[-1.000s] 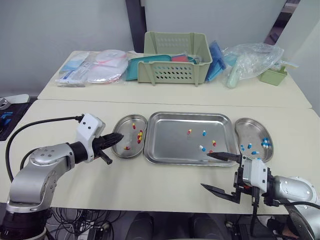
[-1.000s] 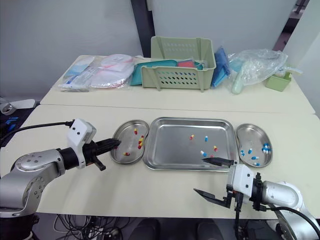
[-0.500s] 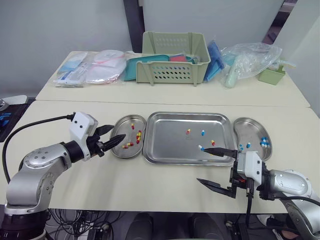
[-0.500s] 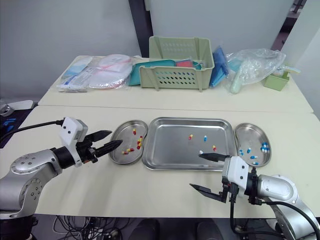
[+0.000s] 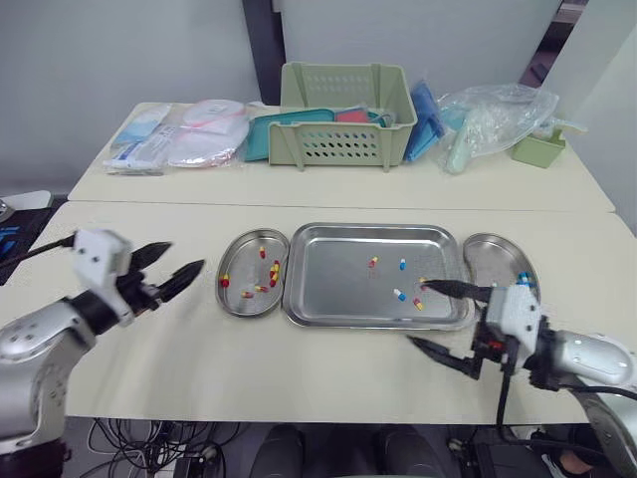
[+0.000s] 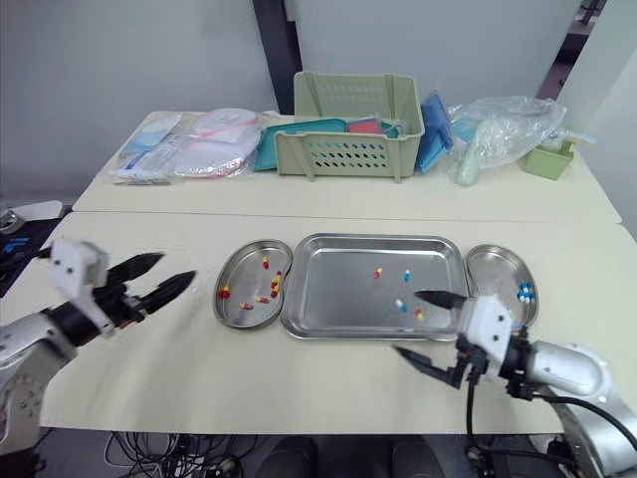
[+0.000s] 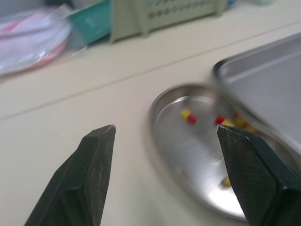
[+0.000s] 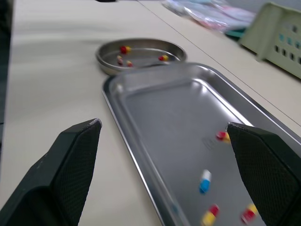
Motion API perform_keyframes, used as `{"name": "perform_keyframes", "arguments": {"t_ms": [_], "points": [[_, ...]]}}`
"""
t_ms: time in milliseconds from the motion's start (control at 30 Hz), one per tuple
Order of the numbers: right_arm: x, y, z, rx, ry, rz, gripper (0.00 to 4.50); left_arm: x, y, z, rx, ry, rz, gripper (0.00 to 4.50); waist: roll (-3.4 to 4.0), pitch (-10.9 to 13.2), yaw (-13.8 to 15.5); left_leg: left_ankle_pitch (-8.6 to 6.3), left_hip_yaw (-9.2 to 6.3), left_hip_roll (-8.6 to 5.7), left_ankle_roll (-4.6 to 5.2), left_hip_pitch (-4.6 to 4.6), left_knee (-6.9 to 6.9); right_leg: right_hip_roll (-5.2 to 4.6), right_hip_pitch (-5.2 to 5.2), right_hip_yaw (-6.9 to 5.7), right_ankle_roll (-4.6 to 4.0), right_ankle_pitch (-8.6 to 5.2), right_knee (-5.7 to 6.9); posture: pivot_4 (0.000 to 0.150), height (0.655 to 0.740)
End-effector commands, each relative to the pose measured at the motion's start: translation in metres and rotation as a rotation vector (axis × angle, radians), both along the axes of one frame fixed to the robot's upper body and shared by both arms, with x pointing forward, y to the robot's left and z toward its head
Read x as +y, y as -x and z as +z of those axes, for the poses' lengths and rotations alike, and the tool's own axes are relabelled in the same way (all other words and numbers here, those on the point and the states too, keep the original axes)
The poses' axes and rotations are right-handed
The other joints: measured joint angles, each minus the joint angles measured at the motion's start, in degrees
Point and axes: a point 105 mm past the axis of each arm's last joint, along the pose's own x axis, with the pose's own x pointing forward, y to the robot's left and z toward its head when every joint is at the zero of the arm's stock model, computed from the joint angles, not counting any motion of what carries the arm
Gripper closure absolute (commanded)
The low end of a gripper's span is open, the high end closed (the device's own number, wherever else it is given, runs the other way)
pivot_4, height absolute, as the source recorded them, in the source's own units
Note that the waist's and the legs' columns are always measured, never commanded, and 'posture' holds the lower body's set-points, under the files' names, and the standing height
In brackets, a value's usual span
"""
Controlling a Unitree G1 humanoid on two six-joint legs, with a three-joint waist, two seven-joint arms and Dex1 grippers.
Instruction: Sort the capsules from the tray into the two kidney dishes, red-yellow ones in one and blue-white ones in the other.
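Observation:
The steel tray point(image 5: 328, 299) lies mid-table with a few red-yellow capsules point(image 5: 372, 262) and blue-white capsules point(image 5: 402, 265) in it. The left kidney dish point(image 5: 239, 299) holds red-yellow capsules point(image 7: 188, 115); the right kidney dish point(image 5: 495, 251) holds blue-white capsules point(image 5: 521, 282). My left gripper point(image 5: 181, 263) hovers open and empty over bare table, a short way left of the left dish. My right gripper point(image 5: 420, 314) is open and empty at the tray's front right corner, one finger over the tray and the other in front of it.
On the back table stand a green basket point(image 5: 345, 115), packaged supplies point(image 5: 184, 134), a plastic bag point(image 5: 498, 115) and a small green box point(image 5: 538, 149). Bare tabletop runs along the front, before the tray and dishes.
My left gripper has gone from shut at the left dish's rim to open and has drawn back to the left. The right gripper has stayed open near the tray's front right corner.

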Motion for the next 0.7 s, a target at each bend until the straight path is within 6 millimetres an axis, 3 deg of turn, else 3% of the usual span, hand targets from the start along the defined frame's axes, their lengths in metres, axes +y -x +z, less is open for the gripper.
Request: {"name": "perform_keyframes", "arguments": {"t_ms": [33,167,300,400,500,700], "points": [[-0.032,0.004,0.003,-0.011,0.058,-0.079,0.00,0.035,0.015,-0.006,-0.023,-0.054,0.143,0.95,-0.04,0.0,0.1,0.00,-0.01,0.00,0.00,0.00,0.01,0.00,0.00,-0.01,0.00,0.00,0.01,0.150,0.7390],[-0.084,0.014,-0.010,0.056,0.169,-0.181,0.00,0.067,0.039,-0.033,0.062,-0.077,0.242,0.11,-0.08,0.0,0.2,0.00,0.01,-0.01,0.00,0.03,0.02,-0.01,0.06,-0.01,0.00,0.00,0.02,0.150,0.7390],[-0.148,0.022,-0.015,0.124,0.231,-0.350,0.00,0.081,0.057,-0.050,0.114,-0.083,0.272,0.05,-0.10,0.0,0.1,0.00,0.05,-0.01,0.01,0.05,0.00,-0.01,0.05,0.00,-0.01,0.00,0.00,0.150,0.7390],[-0.176,0.029,-0.025,0.178,0.276,-0.424,0.00,0.079,0.060,-0.057,0.132,-0.101,0.259,0.05,-0.12,0.0,0.0,0.00,0.04,0.00,0.01,0.06,-0.02,-0.01,0.06,-0.01,-0.01,0.00,0.00,0.150,0.7390],[-0.188,0.031,-0.028,0.191,0.288,-0.457,0.00,0.074,0.062,-0.063,0.144,-0.101,0.248,0.05,-0.11,0.0,-0.1,-0.01,0.08,0.01,0.01,0.06,-0.02,-0.01,0.06,0.03,-0.01,-0.01,0.00,0.150,0.7390],[-0.182,0.026,-0.025,0.181,0.273,-0.440,0.00,0.070,0.067,-0.068,0.148,-0.094,0.255,0.05,-0.04,0.0,-0.2,-0.01,0.09,0.02,0.00,0.09,-0.03,0.01,0.06,0.05,-0.01,-0.01,0.02,0.150,0.7390]]}}
